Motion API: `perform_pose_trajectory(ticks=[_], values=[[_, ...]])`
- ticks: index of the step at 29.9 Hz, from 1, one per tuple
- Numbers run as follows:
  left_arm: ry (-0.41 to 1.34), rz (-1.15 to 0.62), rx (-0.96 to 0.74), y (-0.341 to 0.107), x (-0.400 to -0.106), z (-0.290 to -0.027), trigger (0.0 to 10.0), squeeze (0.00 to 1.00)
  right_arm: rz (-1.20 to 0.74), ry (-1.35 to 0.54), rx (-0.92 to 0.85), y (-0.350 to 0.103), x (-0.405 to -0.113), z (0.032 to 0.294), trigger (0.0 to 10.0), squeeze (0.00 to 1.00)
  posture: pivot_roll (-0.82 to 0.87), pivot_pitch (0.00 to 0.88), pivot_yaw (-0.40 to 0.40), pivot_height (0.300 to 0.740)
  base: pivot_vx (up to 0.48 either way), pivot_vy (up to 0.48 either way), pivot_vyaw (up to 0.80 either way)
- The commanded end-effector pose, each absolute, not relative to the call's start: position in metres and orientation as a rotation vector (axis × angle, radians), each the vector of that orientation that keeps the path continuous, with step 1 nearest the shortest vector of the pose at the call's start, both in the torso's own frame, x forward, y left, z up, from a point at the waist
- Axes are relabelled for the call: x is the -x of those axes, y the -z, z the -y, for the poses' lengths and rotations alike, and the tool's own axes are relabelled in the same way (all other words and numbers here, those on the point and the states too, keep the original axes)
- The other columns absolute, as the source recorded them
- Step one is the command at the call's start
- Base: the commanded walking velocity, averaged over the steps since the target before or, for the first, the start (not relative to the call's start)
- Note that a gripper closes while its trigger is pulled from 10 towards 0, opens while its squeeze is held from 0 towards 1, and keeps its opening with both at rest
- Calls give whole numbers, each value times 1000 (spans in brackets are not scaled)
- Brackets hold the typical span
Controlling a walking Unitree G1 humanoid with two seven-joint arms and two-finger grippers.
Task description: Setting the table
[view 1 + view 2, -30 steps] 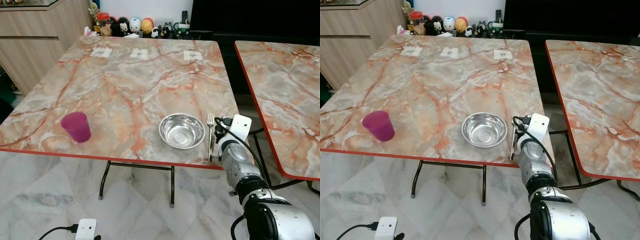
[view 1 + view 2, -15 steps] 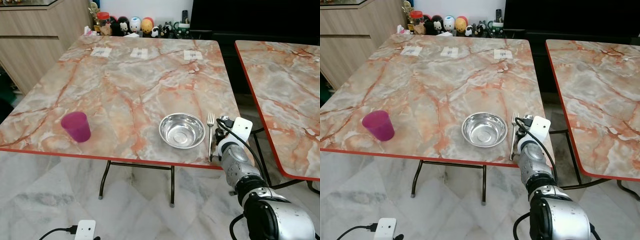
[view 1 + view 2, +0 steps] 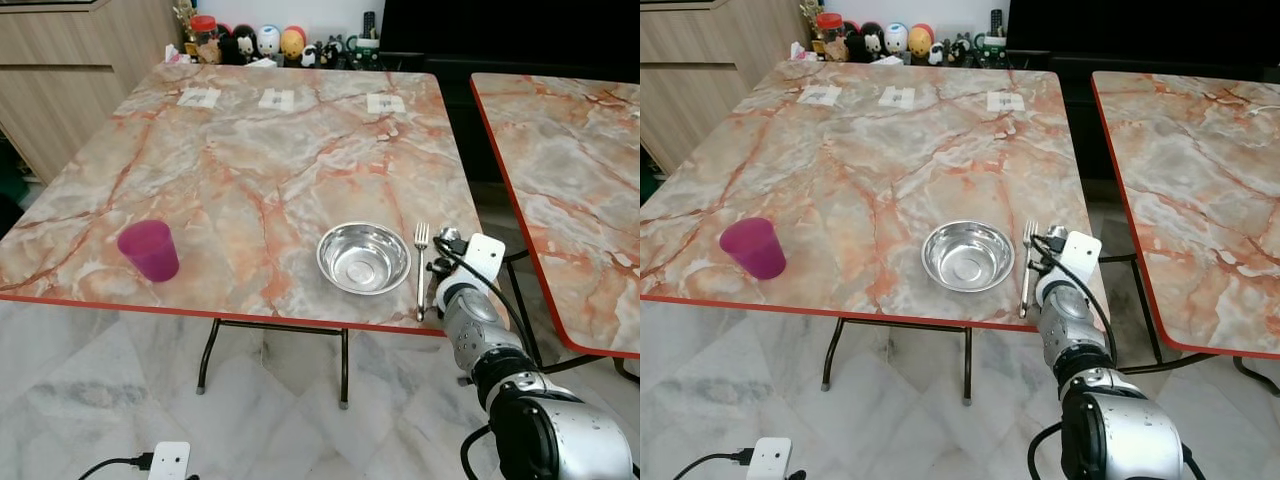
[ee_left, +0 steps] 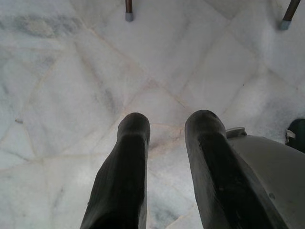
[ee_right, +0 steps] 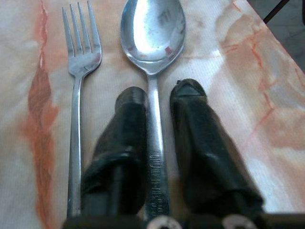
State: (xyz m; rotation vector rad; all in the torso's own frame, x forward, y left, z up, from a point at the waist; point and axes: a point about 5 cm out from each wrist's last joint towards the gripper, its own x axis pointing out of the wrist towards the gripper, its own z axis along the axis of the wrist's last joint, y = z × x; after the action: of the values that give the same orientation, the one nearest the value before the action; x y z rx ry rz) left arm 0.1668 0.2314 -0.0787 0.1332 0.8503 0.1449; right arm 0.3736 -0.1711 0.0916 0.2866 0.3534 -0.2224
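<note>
- Spoon [image 5: 152, 28] flat on the tabletop [image 3: 260, 160], at 3 o'clock of the fork [image 5: 75, 124] and just beside it, bowl end pointing to 12 o'clock, handle toward the near edge.
- Right hand [image 5: 159, 93] low over the handle, fingers [image 5: 131, 124] slightly apart and straddling it: one finger against the handle, a thin gap at the other, so not clamped.
- Left hand [image 4: 167, 124] idle, fingers apart, hanging above the floor [image 4: 71, 71].
- Likely step: letting go of the spoon and backing off, judging by how the setting lies.
- Open a little wider before moving, so that neither finger drags the handle along.
- Lift straight up first, then draw back toward 6 o'clock; no sideways sweep toward 9 o'clock, where the fork lies close.
- Keep the spoon parallel to the fork; correct with a light nudge only if skewed after release.
- Mind the near edge of the tabletop: handle end close to it, so a snag could tip the spoon off.
- Steel bowl [image 3: 363, 258] at 9 o'clock of the fork, near it; leave untouched.
- Purple cup [image 3: 148, 250] well apart at 9 o'clock of the bowl, probably next to bring closer to the setting.
</note>
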Motion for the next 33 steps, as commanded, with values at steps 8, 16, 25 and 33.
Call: perform_pose_trajectory(ticks=[8, 16, 25, 33], values=[[-148, -888, -119, 83, -157, -232, 10000, 0, -402, 212, -273, -84, -370, 169, 0, 0, 35, 102, -19, 740, 0, 0, 0], [-146, -897, -118, 84, -156, -231, 10000, 0, -408, 209, -264, -81, -368, 168, 0, 0, 35, 100, -22, 740, 0, 0, 0], [-150, -900, -119, 84, -156, -231, 10000, 0, -237, 221, -240, -95, -371, 173, 10000, 0, 31, 100, -23, 740, 0, 0, 0], [-153, -899, -124, 84, -157, -230, 10000, 0, -13, 218, -129, -111, -365, 180, 10000, 0, 24, 98, -27, 740, 0, 0, 0]])
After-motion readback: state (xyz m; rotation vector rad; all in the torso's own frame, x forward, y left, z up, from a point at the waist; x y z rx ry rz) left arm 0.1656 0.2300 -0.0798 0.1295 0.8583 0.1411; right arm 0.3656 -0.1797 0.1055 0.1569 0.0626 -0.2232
